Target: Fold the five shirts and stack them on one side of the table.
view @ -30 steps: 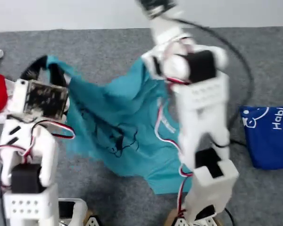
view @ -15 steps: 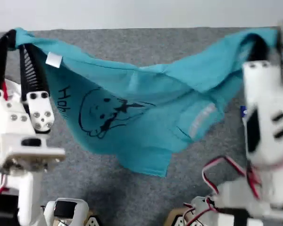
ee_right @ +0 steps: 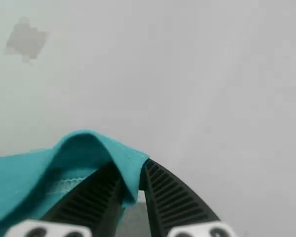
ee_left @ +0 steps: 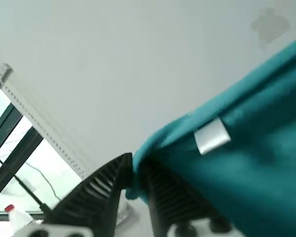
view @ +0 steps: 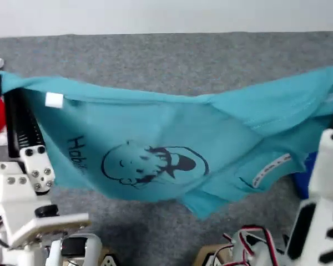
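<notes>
Fearing a slip under tension, I am watching the left hand (ee_left: 135, 167) and right hand (ee_right: 132, 172) clamping thin edges of the teal shirt (view: 155, 124) mid-frame.

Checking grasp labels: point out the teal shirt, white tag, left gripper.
teal shirt (view: 155, 126), high view, front panel above print.
white tag (view: 54, 100), high view, tag's middle.
left gripper (ee_left: 134, 165), left wrist view, between fingertips.

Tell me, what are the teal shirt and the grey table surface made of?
Shirt: probably a soft, matte cotton-like knit; it sags and creases, with stitched seams. Table: seemingly grey felt or low carpet, matte and speckled.
</notes>
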You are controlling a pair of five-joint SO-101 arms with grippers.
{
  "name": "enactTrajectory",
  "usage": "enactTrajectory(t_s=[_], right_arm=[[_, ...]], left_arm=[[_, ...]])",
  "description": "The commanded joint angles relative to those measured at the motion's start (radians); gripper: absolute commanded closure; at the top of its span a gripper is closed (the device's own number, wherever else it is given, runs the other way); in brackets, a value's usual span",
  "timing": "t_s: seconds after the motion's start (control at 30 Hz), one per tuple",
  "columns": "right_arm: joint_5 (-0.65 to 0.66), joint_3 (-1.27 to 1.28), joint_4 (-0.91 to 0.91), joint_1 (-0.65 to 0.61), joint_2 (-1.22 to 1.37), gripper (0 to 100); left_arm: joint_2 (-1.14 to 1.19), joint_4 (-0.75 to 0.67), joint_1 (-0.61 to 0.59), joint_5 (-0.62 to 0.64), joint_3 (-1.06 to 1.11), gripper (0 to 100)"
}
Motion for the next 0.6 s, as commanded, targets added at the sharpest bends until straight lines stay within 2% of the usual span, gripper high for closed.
enactTrajectory(t_s=[0.0,0.2,0.4,0.57], right_arm=[[0.008,-0.008,-0.067,0.019,-0.038,99.0],[0.006,-0.008,-0.076,0.019,-0.079,99.0],[0.005,-0.006,-0.051,0.019,-0.079,99.0],[0.000,0.077,-0.050,0.019,-0.041,99.0]], left_arm=[[-0.060,0.023,-0.104,-0.006,0.048,100],[-0.207,0.021,-0.199,-0.006,0.206,100],[-0.319,0.020,-0.198,-0.005,0.341,100],[-0.305,-0.034,-0.198,-0.003,0.387,100]])
